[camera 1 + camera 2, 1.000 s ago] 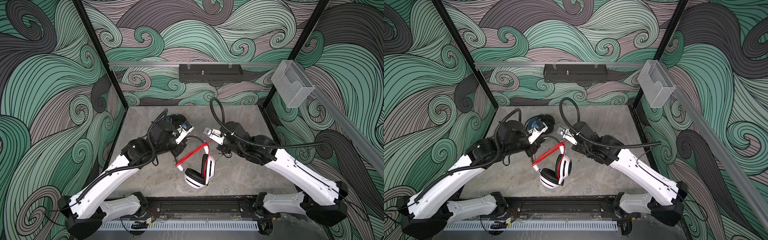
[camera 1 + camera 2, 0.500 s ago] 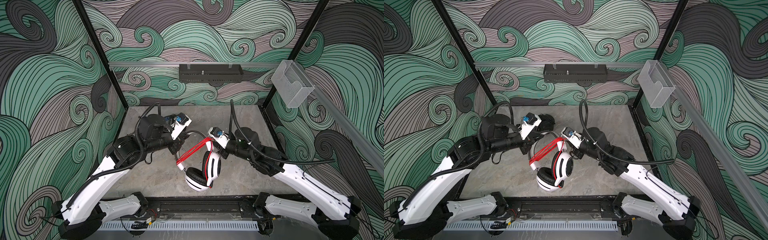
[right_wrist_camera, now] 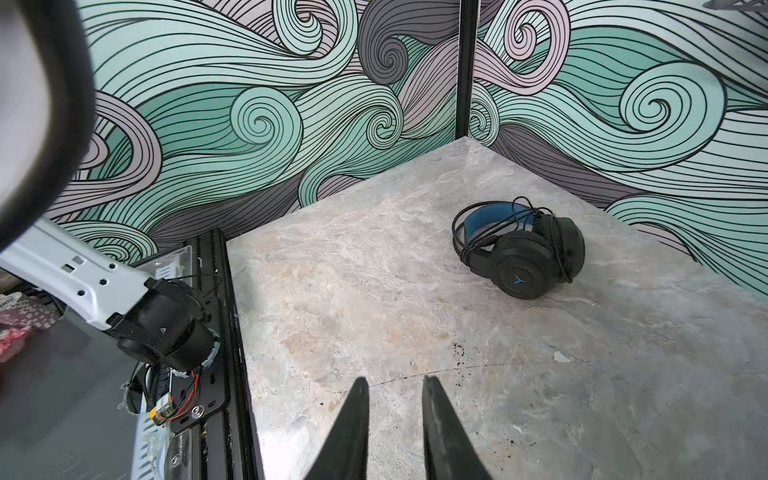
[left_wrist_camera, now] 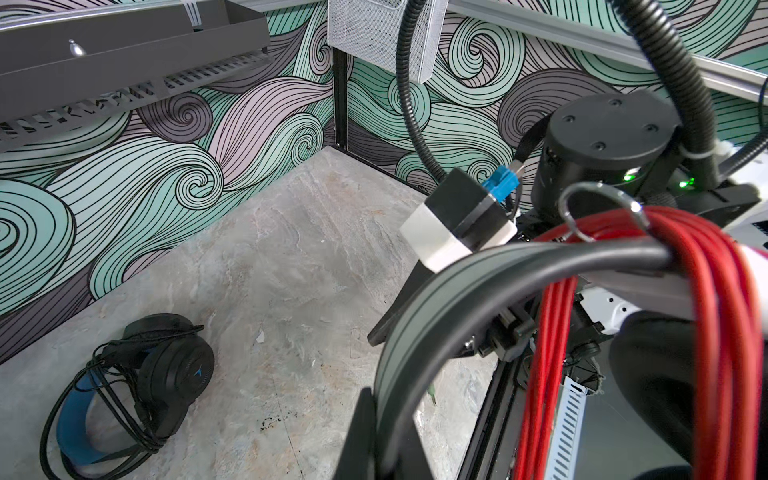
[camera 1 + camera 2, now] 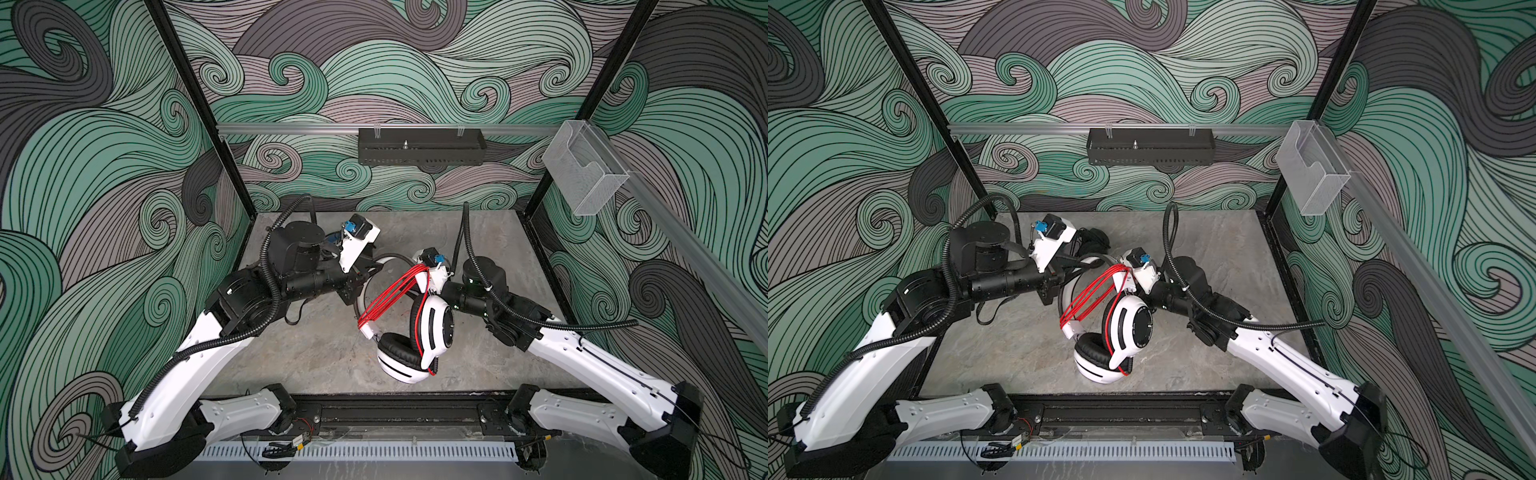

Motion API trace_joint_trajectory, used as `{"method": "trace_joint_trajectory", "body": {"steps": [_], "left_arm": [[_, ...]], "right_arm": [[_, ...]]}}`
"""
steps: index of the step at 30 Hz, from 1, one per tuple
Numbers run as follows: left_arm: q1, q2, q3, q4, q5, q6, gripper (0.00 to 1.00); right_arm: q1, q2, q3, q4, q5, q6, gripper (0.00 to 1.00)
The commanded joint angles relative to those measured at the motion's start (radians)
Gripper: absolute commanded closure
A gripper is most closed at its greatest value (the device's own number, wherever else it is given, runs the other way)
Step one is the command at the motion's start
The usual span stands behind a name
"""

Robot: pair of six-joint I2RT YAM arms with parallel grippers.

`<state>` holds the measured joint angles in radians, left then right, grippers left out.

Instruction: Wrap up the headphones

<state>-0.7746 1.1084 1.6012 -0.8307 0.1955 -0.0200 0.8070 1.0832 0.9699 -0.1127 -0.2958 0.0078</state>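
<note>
While left hand [image 4: 383, 434] clamps white headset [image 5: 433, 329] by headband [image 4: 457, 282] | right hand [image 3: 395, 381] slightly parted, empty | black headset [image 3: 524, 255]: blue emblem [image 3: 518, 281]

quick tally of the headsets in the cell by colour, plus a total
white-and-black headset, wound with a red cable: 1
black headset, blue inside the band: 1
total: 2
</note>
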Motion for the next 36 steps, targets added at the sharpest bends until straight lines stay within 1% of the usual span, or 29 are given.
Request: {"method": "trace_joint_trajectory", "body": {"steps": [1, 8, 17, 21, 24, 31, 36], "left_arm": [[0.003, -0.011, 0.055, 0.099, 0.039, -0.100, 1.00], [0.018, 0.007, 0.100, 0.129, 0.041, -0.186, 1.00], [0.027, -0.007, 0.101, 0.167, 0.036, -0.243, 1.00], [0.029, -0.011, 0.111, 0.159, 0.033, -0.247, 1.00], [0.030, -0.016, 0.109, 0.155, 0.034, -0.245, 1.00], [0.029, -0.022, 0.102, 0.169, 0.030, -0.251, 1.00], [0.031, -0.027, 0.101, 0.172, 0.025, -0.251, 1.00]], "right_arm": [[-0.011, -0.003, -0.049, 0.074, -0.046, 0.047, 0.75], [-0.012, -0.036, -0.148, 0.094, -0.087, 0.088, 0.76], [-0.012, -0.028, -0.219, 0.105, -0.092, 0.092, 0.78], [-0.011, -0.033, -0.251, 0.113, -0.094, 0.105, 0.78], [-0.012, -0.045, -0.257, 0.111, -0.089, 0.112, 0.74], [-0.013, -0.053, -0.278, 0.102, -0.069, 0.109, 0.69], [-0.012, -0.058, -0.292, 0.092, -0.059, 0.109, 0.59]]}}
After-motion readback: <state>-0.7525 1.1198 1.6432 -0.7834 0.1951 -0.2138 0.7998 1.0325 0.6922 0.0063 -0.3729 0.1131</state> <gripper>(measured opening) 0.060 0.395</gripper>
